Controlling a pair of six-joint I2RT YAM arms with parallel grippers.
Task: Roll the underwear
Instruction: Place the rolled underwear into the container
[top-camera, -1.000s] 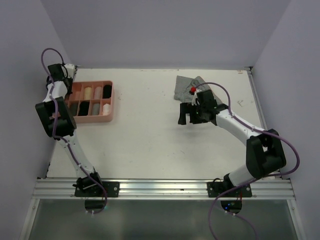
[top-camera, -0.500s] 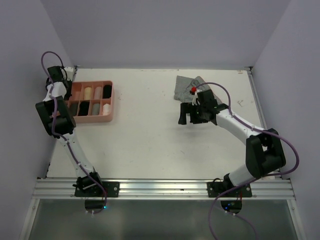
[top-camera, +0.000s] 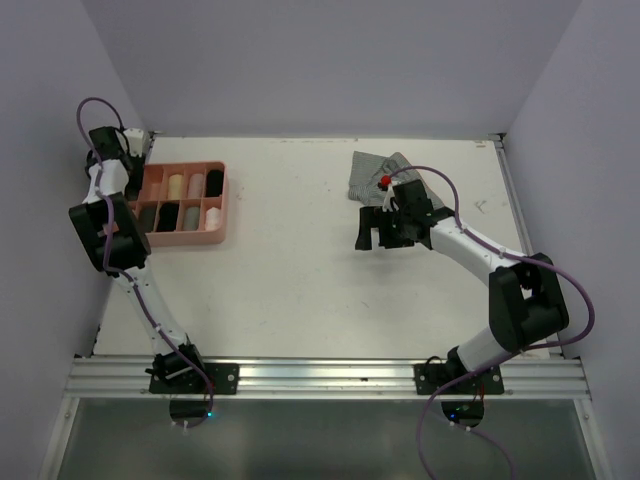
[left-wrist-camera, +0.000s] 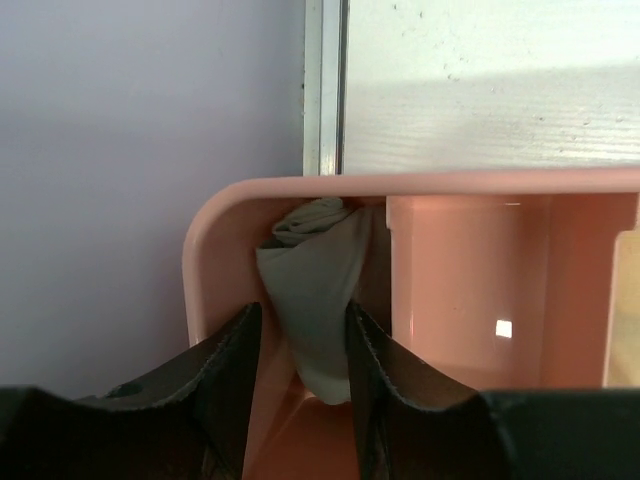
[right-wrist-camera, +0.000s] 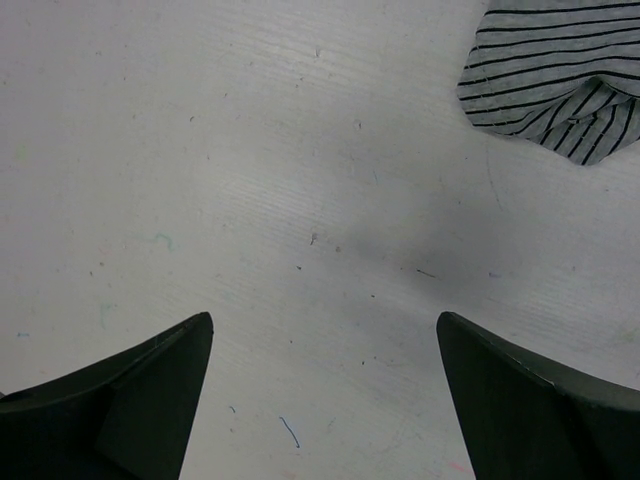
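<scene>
Left gripper (top-camera: 126, 156) sitting at the pink tray (top-camera: 222, 205); right gripper (top-camera: 374, 238) hanging spread wide.
Top view: one striped underwear (top-camera: 372, 172) is lying unrolled just beyond the right gripper, apart from it; the tray is showing seven rolls (top-camera: 176, 186). Left wrist view: the fingers (left-wrist-camera: 228, 370) are flanking one grey-green rolled underwear (left-wrist-camera: 312, 290) in the corner compartment; they are releasing it. Right wrist view: the fingers are standing wide apart over the table (right-wrist-camera: 300, 180), the striped underwear lying ahead to the right.
</scene>
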